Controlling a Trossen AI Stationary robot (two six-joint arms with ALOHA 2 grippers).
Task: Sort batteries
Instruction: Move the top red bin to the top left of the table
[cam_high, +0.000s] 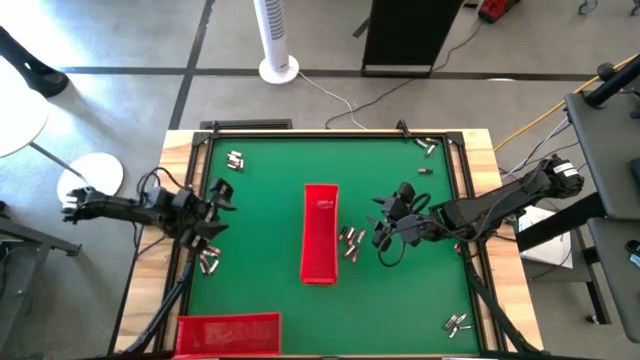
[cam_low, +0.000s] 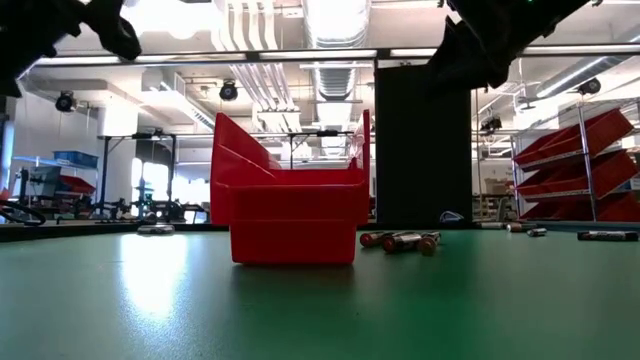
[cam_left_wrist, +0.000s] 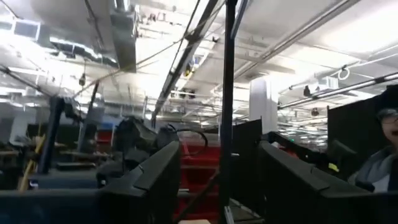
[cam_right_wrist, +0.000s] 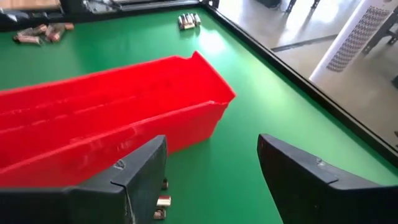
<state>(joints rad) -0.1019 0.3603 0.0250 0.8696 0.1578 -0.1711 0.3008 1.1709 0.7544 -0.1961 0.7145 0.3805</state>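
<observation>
Two red trays (cam_high: 320, 235) sit on the counter (cam_high: 270, 190); perhaps six battery clusters (cam_high: 351, 242). Both end effectors, left (cam_high: 218, 212) and right (cam_high: 385, 228), gape apart, empty.

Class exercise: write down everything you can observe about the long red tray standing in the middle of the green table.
The red tray is a long, narrow, open-topped bin that looks like glossy moulded plastic, with a stepped end wall. It stands upright on the green mat, lengthwise from the table's far side toward its near side, about mid-table. A loose cluster of batteries lies just beside it on the right arm's side. The right gripper hovers nearby, jaws open; nothing grips the tray.
</observation>
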